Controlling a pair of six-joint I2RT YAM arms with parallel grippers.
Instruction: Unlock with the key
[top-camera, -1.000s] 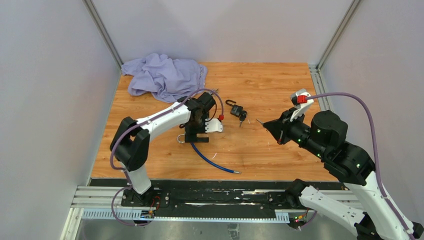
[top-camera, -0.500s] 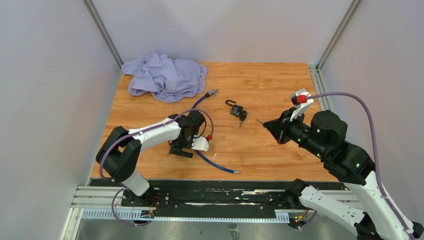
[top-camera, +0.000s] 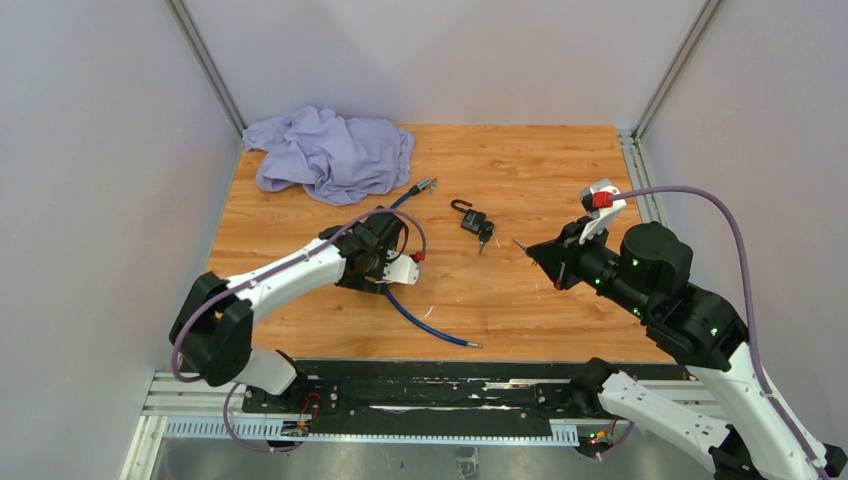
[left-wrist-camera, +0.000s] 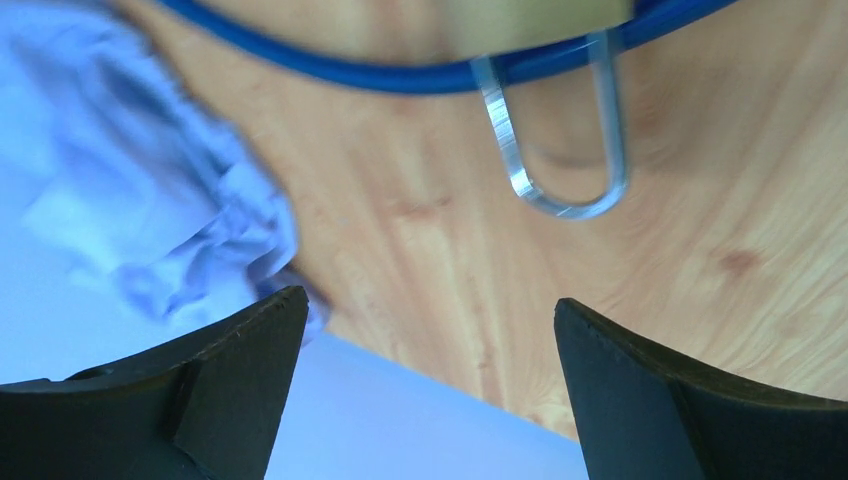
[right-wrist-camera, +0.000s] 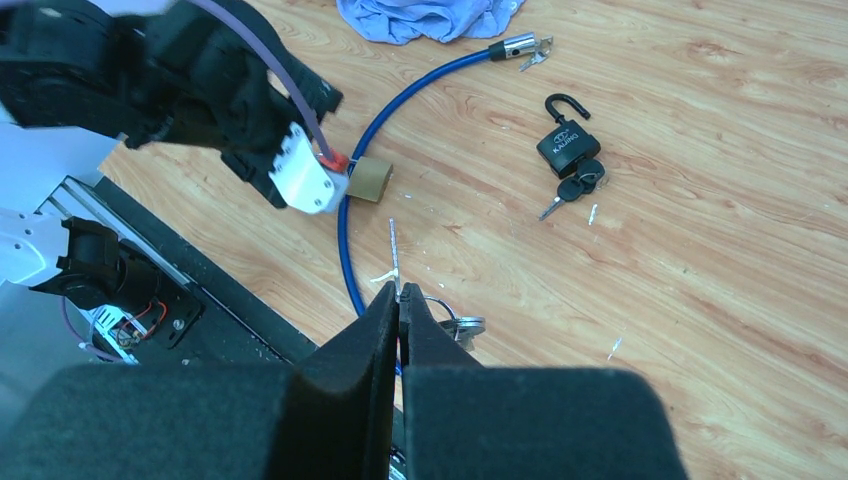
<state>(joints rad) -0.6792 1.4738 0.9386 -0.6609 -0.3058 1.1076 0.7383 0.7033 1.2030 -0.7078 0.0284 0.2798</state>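
Note:
A brass padlock (right-wrist-camera: 368, 180) lies on a blue cable (right-wrist-camera: 400, 90) on the wooden table; the right wrist view shows it beside the left arm's white camera. In the left wrist view its silver shackle (left-wrist-camera: 560, 150) lies across the cable (left-wrist-camera: 400, 75). In the top view my left arm hides it. My left gripper (left-wrist-camera: 430, 320) is open and empty; it also shows in the top view (top-camera: 352, 268). My right gripper (right-wrist-camera: 400, 300) is shut on a key (right-wrist-camera: 393, 245), blade pointing forward, above the table right of the padlock; it also shows in the top view (top-camera: 545, 252).
A black padlock (top-camera: 473, 221) with an open shackle and keys in it lies mid-table, also in the right wrist view (right-wrist-camera: 567, 150). A purple cloth (top-camera: 330, 150) lies at the back left. The cable's metal end (top-camera: 425, 185) lies near the cloth. A key ring (right-wrist-camera: 455, 320) hangs below the right fingers.
My left wrist has shifted left and tilted over the brass padlock. The right arm with the key has stayed still.

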